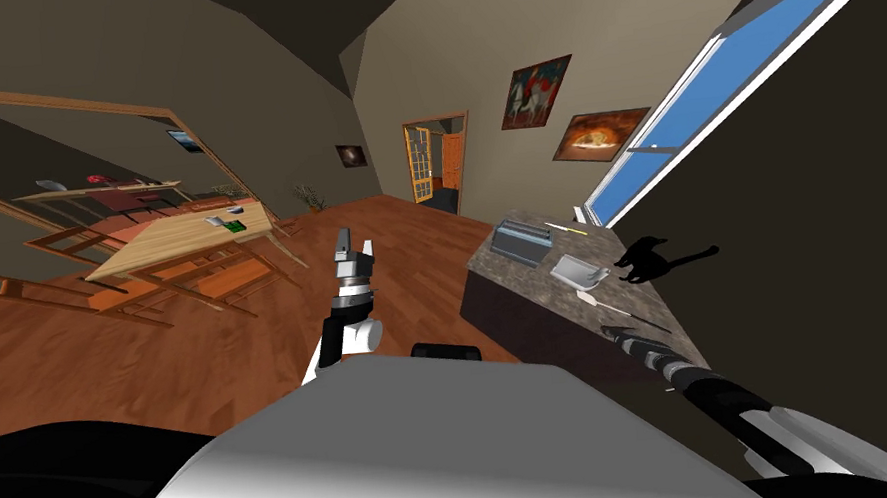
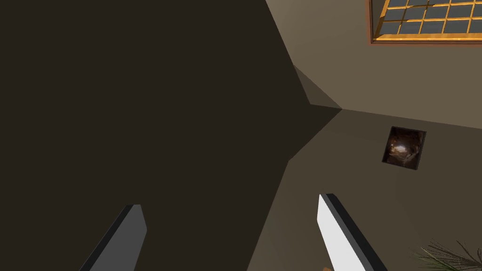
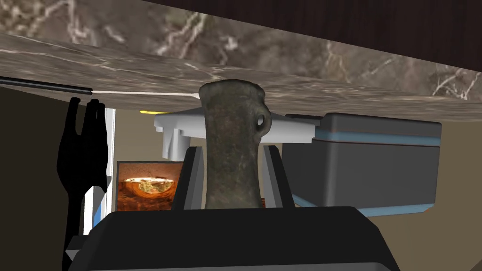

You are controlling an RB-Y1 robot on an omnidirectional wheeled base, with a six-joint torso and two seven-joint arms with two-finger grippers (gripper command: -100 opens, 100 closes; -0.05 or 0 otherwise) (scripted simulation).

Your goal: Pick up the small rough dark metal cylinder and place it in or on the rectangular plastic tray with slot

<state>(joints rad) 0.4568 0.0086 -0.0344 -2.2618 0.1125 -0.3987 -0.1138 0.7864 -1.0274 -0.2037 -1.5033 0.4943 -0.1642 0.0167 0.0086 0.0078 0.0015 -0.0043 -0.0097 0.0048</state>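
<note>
The dark metal cylinder (image 3: 233, 141) is clamped between the two fingers of my right gripper (image 3: 233, 150). They press its rough sides low down, so most of its length, with the small side hole, stands clear beyond the tips. Straight past it lies the pale tray (image 3: 294, 128) on the marbled counter (image 3: 339, 101). A grey box with a blue band (image 3: 362, 162) sits just beside the tray, and a black cat figure (image 3: 80, 146) stands off to the other side.

I judge the pick done and the carry to the tray to be the step in hand. To do it well I would keep the squeeze firm and lift enough that the cylinder's far end clears the tray's rim. Then I'd travel straight ahead, steering away from the box, and lower until it rests before letting go, since a round piece may roll. My left gripper (image 1: 351, 241) is raised over the floor, fingers spread wide, holding nothing.
</note>
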